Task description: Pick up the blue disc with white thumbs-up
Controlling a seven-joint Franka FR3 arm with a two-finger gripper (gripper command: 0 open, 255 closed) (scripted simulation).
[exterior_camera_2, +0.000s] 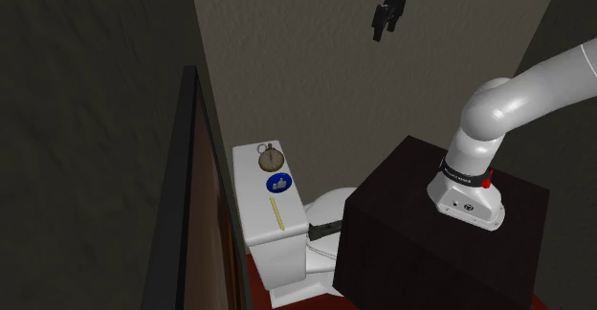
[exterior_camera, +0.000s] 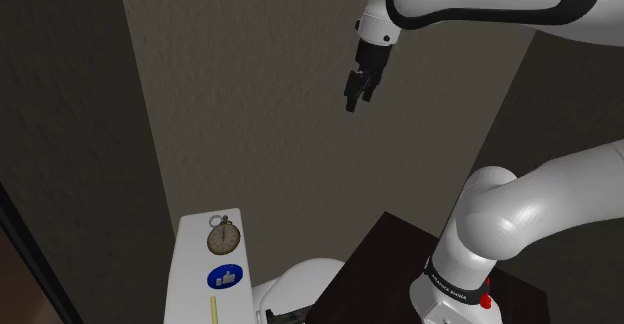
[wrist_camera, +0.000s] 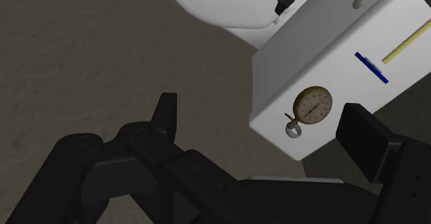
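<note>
The blue disc with a white thumbs-up [exterior_camera: 223, 277] stands upright on its edge on the white toilet tank lid [exterior_camera: 190, 272], between a pocket watch [exterior_camera: 223, 237] and a thin yellow stick [exterior_camera: 213, 309]. From the second exterior view the disc [exterior_camera_2: 277, 184] sits at the middle of the lid [exterior_camera_2: 251, 198]. My black gripper [exterior_camera: 357, 97] hangs high in the air, far above the tank and toward the shoulder view's right, in front of the wall. In the wrist view the disc [wrist_camera: 371, 68] shows nearly edge-on beyond the watch [wrist_camera: 313, 106]. The gripper [wrist_camera: 262, 119] is open, with nothing between its fingers.
The white toilet bowl [exterior_camera_2: 330, 208] sits between the tank and my dark box stand [exterior_camera_2: 402, 222]. A dark door panel [exterior_camera_2: 196, 184] stands close to the tank on the second exterior view's left. Plain walls rise behind the tank.
</note>
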